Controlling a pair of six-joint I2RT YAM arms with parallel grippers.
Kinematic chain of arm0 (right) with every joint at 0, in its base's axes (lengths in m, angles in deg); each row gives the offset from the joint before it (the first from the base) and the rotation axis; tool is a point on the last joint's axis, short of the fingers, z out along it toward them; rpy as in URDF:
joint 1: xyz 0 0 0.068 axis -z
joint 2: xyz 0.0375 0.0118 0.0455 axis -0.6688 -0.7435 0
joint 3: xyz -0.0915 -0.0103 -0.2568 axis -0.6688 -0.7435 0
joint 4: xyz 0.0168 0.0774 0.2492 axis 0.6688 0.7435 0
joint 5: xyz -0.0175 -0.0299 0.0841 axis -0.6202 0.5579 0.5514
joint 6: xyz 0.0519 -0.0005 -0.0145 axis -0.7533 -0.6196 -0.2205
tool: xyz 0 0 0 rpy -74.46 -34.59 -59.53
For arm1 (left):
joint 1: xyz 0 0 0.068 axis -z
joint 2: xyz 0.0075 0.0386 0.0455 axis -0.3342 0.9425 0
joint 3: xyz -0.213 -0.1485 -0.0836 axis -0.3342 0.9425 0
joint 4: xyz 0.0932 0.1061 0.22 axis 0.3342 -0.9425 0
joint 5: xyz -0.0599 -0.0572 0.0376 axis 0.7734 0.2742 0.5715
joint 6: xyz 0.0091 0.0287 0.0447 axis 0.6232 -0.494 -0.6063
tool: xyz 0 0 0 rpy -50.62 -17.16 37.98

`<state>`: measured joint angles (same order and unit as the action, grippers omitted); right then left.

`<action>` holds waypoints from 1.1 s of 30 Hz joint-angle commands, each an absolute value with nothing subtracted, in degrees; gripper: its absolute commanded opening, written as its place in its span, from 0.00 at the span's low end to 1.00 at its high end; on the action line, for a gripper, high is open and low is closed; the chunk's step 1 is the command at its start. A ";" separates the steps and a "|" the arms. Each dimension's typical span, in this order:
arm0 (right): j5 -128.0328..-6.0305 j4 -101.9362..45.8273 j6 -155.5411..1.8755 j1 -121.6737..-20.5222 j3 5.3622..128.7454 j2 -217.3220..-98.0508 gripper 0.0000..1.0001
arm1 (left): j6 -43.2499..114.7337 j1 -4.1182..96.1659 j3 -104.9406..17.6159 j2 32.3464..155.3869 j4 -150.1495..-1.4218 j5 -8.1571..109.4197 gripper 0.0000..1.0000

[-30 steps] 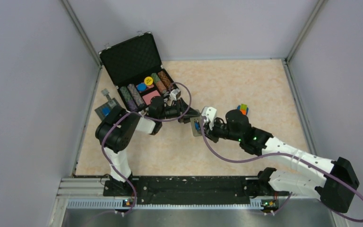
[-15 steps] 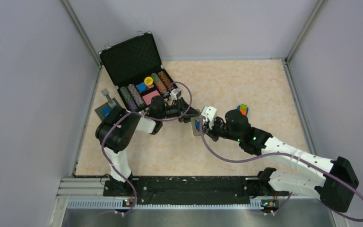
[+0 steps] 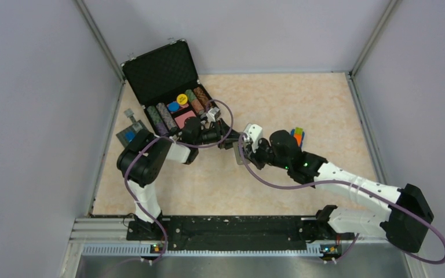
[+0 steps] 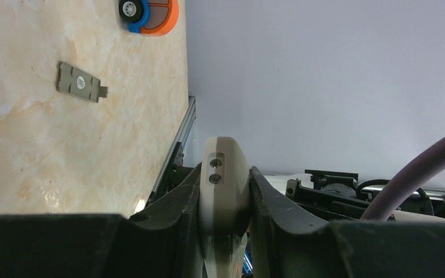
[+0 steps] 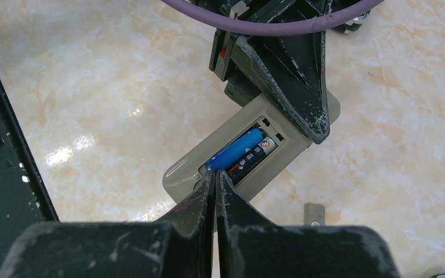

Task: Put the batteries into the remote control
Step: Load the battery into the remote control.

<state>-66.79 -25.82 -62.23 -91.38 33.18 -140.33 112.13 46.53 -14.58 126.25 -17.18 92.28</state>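
Note:
The remote control (image 5: 185, 168) lies back up, its battery compartment open. A blue battery (image 5: 234, 152) and a dark grey battery (image 5: 255, 157) lie side by side inside it. My right gripper (image 5: 215, 174) is shut and empty, its tips pressed at the near end of the blue battery. My left gripper (image 4: 225, 197) is shut on the remote's far end (image 4: 223, 153), holding it edge-on between its fingers (image 5: 292, 75). In the top view the remote (image 3: 240, 156) sits between the left gripper (image 3: 232, 143) and the right gripper (image 3: 248, 155).
The loose grey battery cover (image 5: 313, 213) lies on the table just right of the remote; it also shows in the left wrist view (image 4: 81, 84). An open black case of chips (image 3: 168, 81) stands at the back left. A grey plate with a blue block (image 3: 128, 134) and a colourful block toy (image 3: 297, 135) are nearby.
My right arm has pushed forward and left, bringing its shut tips onto the battery end in the remote. The left arm still holds the remote in the same place.

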 commanded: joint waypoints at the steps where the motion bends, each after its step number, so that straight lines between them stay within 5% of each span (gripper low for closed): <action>1: -69.73 -27.57 -63.69 -91.90 36.02 -141.64 0.00 | 112.56 47.76 -16.54 125.51 -13.90 93.61 0.00; 33: -69.01 -22.99 -69.64 -91.94 41.65 -151.52 0.00 | 111.20 48.12 -16.74 125.24 -9.25 94.81 0.00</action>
